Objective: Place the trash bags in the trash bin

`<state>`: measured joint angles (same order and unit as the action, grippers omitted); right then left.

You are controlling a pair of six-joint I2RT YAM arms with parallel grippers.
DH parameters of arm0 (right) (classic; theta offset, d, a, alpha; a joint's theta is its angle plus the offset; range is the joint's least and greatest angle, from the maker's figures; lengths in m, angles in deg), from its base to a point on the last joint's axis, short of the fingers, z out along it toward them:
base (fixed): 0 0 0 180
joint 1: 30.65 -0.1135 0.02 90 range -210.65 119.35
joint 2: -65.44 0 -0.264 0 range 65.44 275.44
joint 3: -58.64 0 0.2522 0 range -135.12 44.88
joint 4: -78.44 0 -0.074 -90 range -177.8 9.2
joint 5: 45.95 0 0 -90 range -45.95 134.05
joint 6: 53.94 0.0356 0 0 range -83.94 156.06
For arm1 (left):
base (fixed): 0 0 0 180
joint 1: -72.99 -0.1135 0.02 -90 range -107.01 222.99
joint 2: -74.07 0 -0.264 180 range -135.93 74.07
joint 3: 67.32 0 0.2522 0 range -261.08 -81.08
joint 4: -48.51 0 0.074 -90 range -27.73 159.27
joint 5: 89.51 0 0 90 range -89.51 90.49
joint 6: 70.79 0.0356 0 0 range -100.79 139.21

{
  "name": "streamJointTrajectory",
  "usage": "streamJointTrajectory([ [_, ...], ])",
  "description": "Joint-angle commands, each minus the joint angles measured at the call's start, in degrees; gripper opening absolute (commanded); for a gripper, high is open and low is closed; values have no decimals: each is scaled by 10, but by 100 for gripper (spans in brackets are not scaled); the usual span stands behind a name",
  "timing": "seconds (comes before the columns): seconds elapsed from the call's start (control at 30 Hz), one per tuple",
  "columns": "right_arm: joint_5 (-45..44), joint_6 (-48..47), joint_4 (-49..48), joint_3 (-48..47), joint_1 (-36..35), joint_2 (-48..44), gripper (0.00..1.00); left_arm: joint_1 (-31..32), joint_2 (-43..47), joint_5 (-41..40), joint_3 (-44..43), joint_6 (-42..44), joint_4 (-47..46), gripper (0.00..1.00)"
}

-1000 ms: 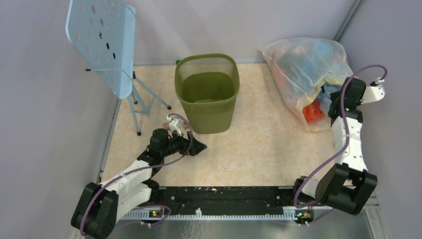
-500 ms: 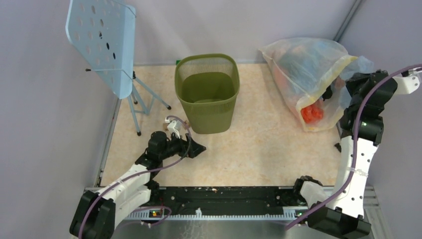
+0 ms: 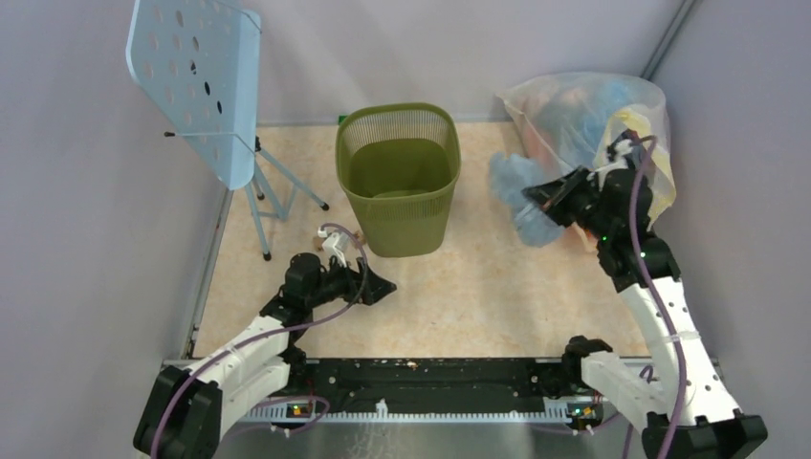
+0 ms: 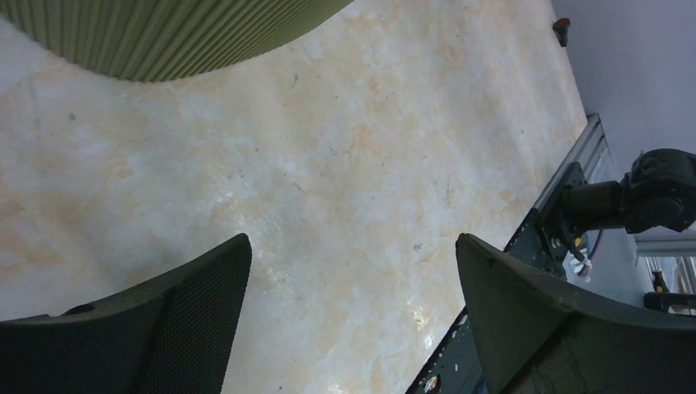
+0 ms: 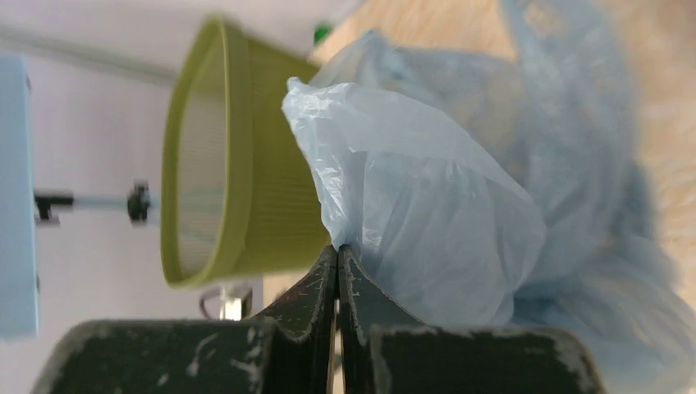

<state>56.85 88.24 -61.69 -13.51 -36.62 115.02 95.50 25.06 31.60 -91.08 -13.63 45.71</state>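
My right gripper point(image 5: 336, 254) pinched shut on bag point(image 3: 515, 186), right of bin point(image 3: 402, 234) | left gripper point(image 4: 353, 246) gaped empty | I reckoned: lift first, to clear bin's rim.

The left end effector point(image 4: 353, 246) hangs over the bench point(image 4: 328, 148), its two dark textured fingers point(image 4: 189, 320) spread wide with pale marbled surface showing between them. The olive-green trash bin point(image 4: 164, 33) fills the upper left, only its ribbed lower wall visible, standing on the bench beyond the fingertips. Far across from the bin runs a metal rail point(image 4: 589, 141), with a dark arm joint point(image 4: 657, 189) beside it.
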Motion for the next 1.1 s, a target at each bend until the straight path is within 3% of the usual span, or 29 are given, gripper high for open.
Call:
streamJointTrajectory([
  [0.0,29,17,-22,36,-115,-1,0,1,-4,-71,-6,-7,-29,99],
  [0.1,-16,5,-18,53,-196,10,0,1,4,-114,13,-35,-81,99],
  [0.23,-28,-4,-19,80,-216,13,0,2,-38,-152,9,-47,-131,99],
  [0.5,-77,-86,25,85,-216,-21,0,3,-257,-140,-55,-111,-302,99],
  [0.63,-69,-112,40,94,-216,-37,0,23,-348,-180,-108,-148,-374,99],
  [0.9,-23,-127,30,147,-216,-55,0,54,-504,-202,-245,-193,-441,99],
  [1.07,57,-119,-50,193,-220,-48,0,61,-559,-185,-360,-172,-358,99],
])
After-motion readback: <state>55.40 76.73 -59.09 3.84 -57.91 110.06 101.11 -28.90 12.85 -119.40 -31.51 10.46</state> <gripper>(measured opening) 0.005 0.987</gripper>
